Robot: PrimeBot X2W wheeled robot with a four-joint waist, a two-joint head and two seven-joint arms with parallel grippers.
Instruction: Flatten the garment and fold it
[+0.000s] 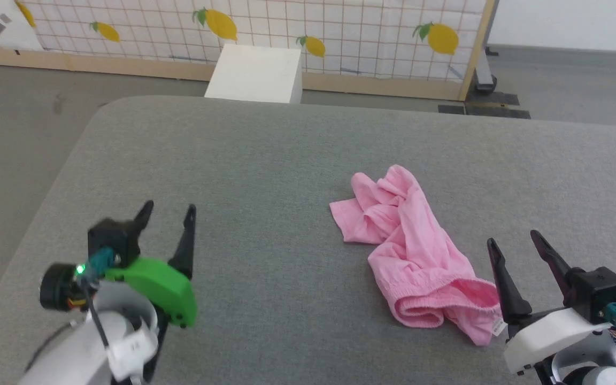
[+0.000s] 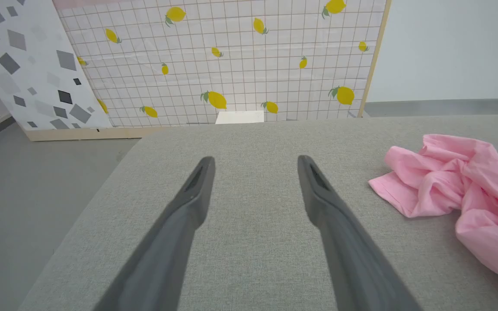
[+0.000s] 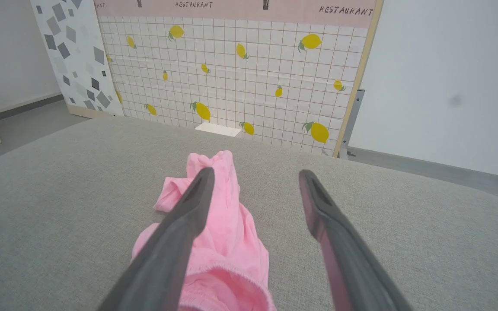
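Garment [image 1: 412,251] crumpled on table [image 1: 244,160]; right end effector [image 1: 516,240] beside it, empty.

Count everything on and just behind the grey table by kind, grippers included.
Pink shorts: 1
Grippers: 2 (left gripper, right gripper)
Grey table: 1
White box: 1
Total: 5

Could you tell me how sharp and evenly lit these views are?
Head view: even light, no glare; the garment is crisp. Left wrist view: the left tool is blurred up close, the table sharp. Right wrist view: the right tool is likewise blurred.
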